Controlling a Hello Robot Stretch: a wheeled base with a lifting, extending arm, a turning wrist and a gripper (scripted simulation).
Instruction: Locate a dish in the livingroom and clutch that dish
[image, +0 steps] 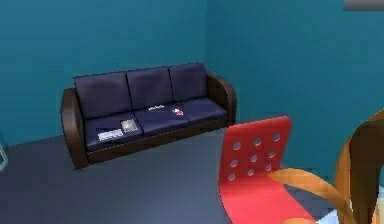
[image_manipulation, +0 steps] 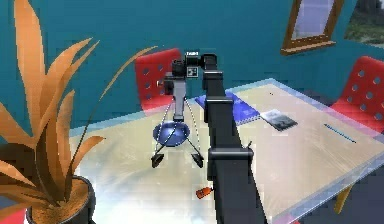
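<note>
One gripper (image_manipulation: 178, 106) sits at blue dish (image_manipulation: 176, 135) on glass table (image_manipulation: 310, 140); fingers spread wide open, nothing held. Risk: off-centre contact skates dish across slick glass twd near edge. Plant (image_manipulation: 45, 130) crowds one side, red chair (image_manipulation: 158, 72) beyond far edge; bare glass btw dish and book (image_manipulation: 240, 108).

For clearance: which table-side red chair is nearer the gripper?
The red chair just left of the gripper; the other chair stands at the right edge.

The dark square-bar arm (image_manipulation: 222, 130) stretches in over the pale glass tabletop's (image_manipulation: 300, 105) near edge, its dark two-fingered gripper (image_manipulation: 176, 155) pointing down; it holds nothing.
</note>
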